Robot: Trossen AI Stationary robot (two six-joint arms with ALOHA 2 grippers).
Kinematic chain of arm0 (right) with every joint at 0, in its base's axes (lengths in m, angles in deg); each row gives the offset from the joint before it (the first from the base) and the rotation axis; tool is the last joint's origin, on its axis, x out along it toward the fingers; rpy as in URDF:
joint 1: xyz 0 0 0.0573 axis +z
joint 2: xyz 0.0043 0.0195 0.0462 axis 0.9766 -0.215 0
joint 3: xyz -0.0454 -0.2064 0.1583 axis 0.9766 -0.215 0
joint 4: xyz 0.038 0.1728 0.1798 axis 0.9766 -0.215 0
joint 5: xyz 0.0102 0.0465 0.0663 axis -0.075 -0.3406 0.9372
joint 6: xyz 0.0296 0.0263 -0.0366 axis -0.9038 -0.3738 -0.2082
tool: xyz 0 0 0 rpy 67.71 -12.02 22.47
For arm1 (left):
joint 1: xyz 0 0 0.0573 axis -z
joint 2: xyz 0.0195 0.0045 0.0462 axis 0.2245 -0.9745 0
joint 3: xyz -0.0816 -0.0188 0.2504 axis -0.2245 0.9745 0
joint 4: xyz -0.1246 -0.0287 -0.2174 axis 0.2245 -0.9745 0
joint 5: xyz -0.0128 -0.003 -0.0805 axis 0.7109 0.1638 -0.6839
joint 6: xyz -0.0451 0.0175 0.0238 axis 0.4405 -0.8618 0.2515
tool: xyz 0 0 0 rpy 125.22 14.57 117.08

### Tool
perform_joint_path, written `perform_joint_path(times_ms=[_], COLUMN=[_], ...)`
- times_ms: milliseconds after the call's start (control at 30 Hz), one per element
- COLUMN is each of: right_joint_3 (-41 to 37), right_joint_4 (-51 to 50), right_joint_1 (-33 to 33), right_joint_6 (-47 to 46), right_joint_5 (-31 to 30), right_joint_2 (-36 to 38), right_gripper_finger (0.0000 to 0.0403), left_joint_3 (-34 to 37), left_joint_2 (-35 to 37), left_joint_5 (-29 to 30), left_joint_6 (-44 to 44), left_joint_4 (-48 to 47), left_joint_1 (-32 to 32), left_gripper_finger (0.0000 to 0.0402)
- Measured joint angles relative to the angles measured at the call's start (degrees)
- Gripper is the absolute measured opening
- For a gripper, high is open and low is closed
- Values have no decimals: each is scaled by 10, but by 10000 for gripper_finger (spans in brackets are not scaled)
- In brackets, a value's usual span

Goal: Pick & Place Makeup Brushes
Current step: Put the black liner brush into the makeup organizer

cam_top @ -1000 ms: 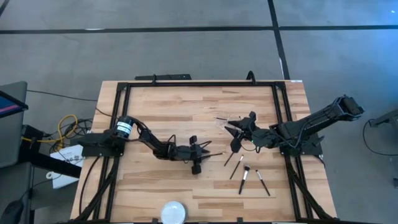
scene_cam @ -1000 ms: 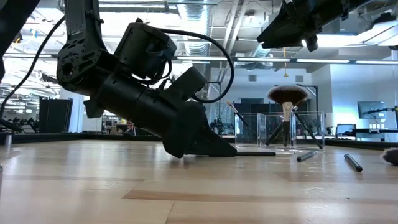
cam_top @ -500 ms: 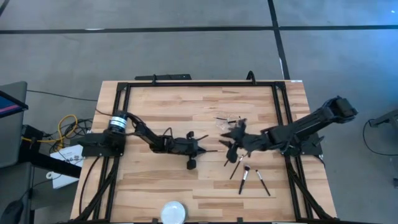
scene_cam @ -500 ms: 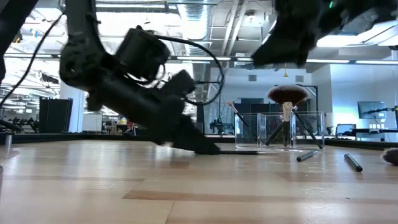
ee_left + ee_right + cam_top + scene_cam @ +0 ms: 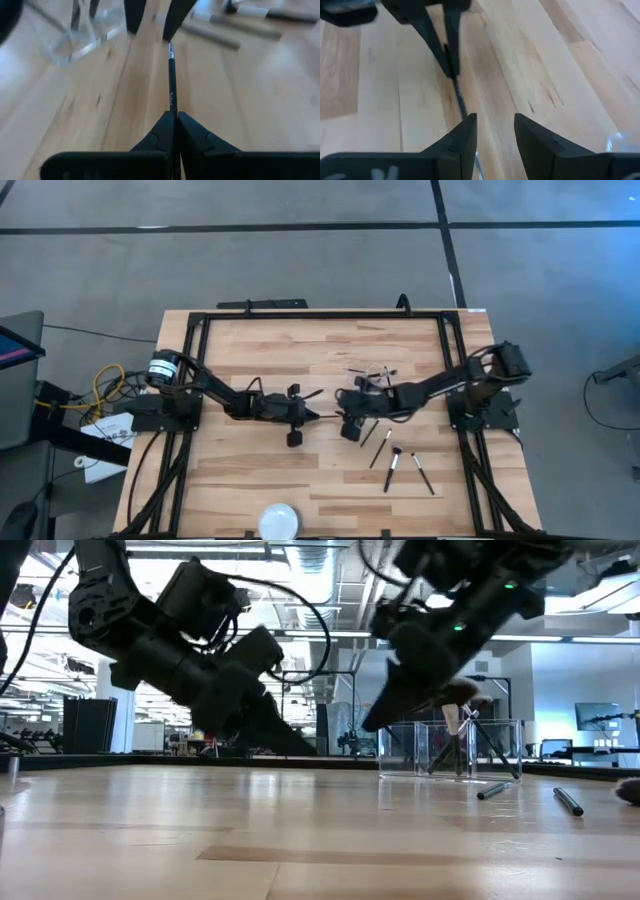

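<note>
My left gripper point(image 5: 303, 413) hovers over the table's middle, shut on a thin dark makeup brush point(image 5: 322, 415) that points toward the table's right. My right gripper point(image 5: 347, 420) faces it, open. The brush's free end point(image 5: 460, 102) reaches in beside one of its fingers point(image 5: 465, 137). The clear holder point(image 5: 450, 750) stands behind on the far right with several brushes upright in it, among them a fluffy reddish-brown head point(image 5: 468, 690). Four more brushes point(image 5: 392, 467) lie flat on the wood, nearer than the right gripper. My left gripper pinches the brush's handle point(image 5: 172, 102) between its two shut fingertips. The fingers lie along the handle, coming from the table's left. The brush sticks straight out ahead of them, about level and lifted clear of the table. My right gripper: I cannot tell whether its finger touches the brush's free end.
A round white dish point(image 5: 279, 520) sits at the near edge. A black frame point(image 5: 300, 315) runs around the wooden table top. Three loose brushes point(image 5: 567, 802) show low on the right in the low view. Bare wood lies between the arms and the near edge.
My left gripper has risen off the table and drawn back toward the left and far side, and the thin brush now hangs clear of the wood. My right gripper has swung from beside the holder toward the table's left and come down to meet the brush's free end.
</note>
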Motion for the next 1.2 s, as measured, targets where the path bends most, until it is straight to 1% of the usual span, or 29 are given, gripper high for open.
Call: perform_joint_path(times_ms=[100,233,400,567,667,867,1033,1100,1200], right_joint_3=[33,71,89,90,90,90,90,90,90], right_joint_4=[-46,-108,-141,-144,-144,-148,-147,-143,-139], right_joint_1=[-2,-1,-5,-14,-17,-17,-16,-16,-17], right_joint_6=[15,18,19,38,40,58,77,77,73], right_joint_5=[6,32,46,45,45,48,73,74,71], right_joint_2=[-27,-58,-81,-81,-81,-81,-80,-80,-80], right_gripper_finger=[121,121,121,116,101,54,10,11,28], left_joint_3=[-1,-2,-2,-2,-2,-2,3,8,13], left_joint_2=[-4,-4,-1,1,1,1,1,1,1], left_joint_5=[1,2,10,12,13,14,14,12,16], left_joint_6=[0,0,0,0,2,2,2,9,16], left_joint_4=[5,7,8,12,13,12,11,14,11], left_joint_1=[-2,-2,-2,-2,-2,-2,-6,-9,-13], left_gripper_finger=[11,10,10,10,10,10,13,15,14])
